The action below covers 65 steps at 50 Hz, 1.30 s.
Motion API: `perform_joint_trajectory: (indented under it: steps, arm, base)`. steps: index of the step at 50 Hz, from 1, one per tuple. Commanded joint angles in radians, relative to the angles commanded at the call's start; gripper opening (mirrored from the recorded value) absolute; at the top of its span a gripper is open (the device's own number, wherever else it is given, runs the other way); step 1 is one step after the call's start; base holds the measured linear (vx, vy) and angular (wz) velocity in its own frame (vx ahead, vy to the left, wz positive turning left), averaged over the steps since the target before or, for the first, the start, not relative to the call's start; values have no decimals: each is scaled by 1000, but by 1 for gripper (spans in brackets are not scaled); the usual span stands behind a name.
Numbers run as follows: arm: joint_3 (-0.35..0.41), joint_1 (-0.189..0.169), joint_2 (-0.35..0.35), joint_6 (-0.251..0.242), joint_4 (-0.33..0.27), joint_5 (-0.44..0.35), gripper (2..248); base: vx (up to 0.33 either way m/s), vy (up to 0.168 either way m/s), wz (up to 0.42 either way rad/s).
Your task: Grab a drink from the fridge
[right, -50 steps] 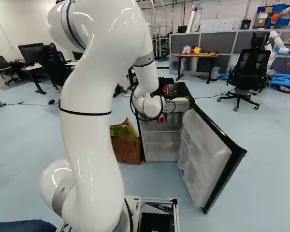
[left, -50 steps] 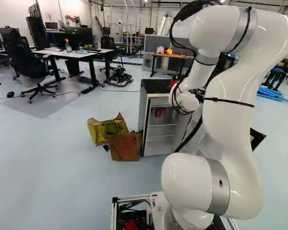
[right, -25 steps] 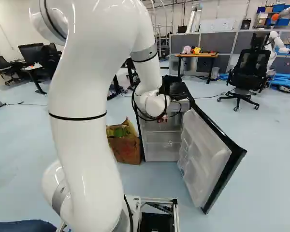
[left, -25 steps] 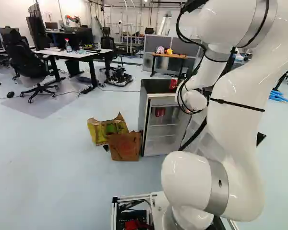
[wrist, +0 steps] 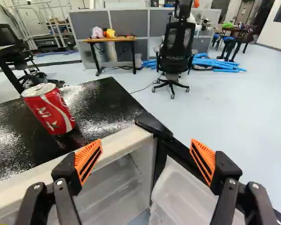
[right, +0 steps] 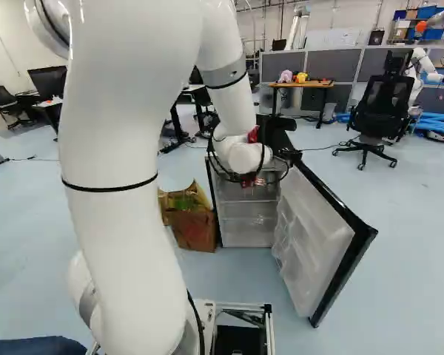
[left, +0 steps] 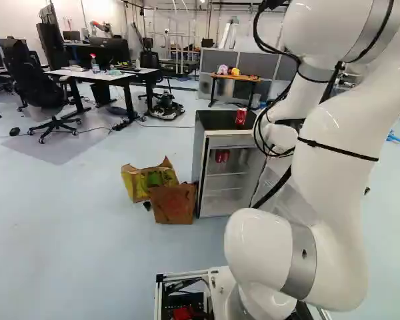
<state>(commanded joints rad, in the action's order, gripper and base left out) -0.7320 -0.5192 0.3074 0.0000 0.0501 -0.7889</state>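
From where I'm standing, the left base view gives the clearest look at the fridge [left: 199,160] from its side: one red can [left: 241,117] upright on its black top, and red cans inside [left: 222,156] up on the highest shelf. The arm hides much of the door there, while the right base view shows it swung wide, its pale inner face [right: 311,248] with moulded racks turned toward the fridge's opening. That view also takes in a black office chair [right: 385,111] off past the fridge, which the wrist view picks up too.

The gripper [right: 283,124] shows only as a dark shape beyond the wrist in the right base view, but the wrist view settles it — the two fingers stand wide apart, orange pads [wrist: 88,161] facing each other across a broad gap. It's empty-handed, near the front corner of the fridge top where the door hinges. The can on top sits off to one side, beyond one finger and apart from it.

That can is bright red with white lettering and a pale curving stripe, its silvery lid facing up, standing on the glossy black surface. The ones inside show as little more than red blocks, partly behind the wrist in the right base view.
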Motion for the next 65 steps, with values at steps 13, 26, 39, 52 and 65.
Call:
perform_joint_trajectory:
  steps: [13,26,39,52,65]
  arm:
    - [-5,-42,-24,0,66,82,247]
    - [-19,-83,-40,0,128,124,247]
    - [-41,-122,-49,0,138,135,247]
    - [-69,-159,-53,0,139,138,247]
    - [-113,-189,-42,0,158,196,247]
  base:
    - [0,0,0]
    - [0,0,0]
    - [0,0,0]
    - [0,0,0]
    - [0,0,0]
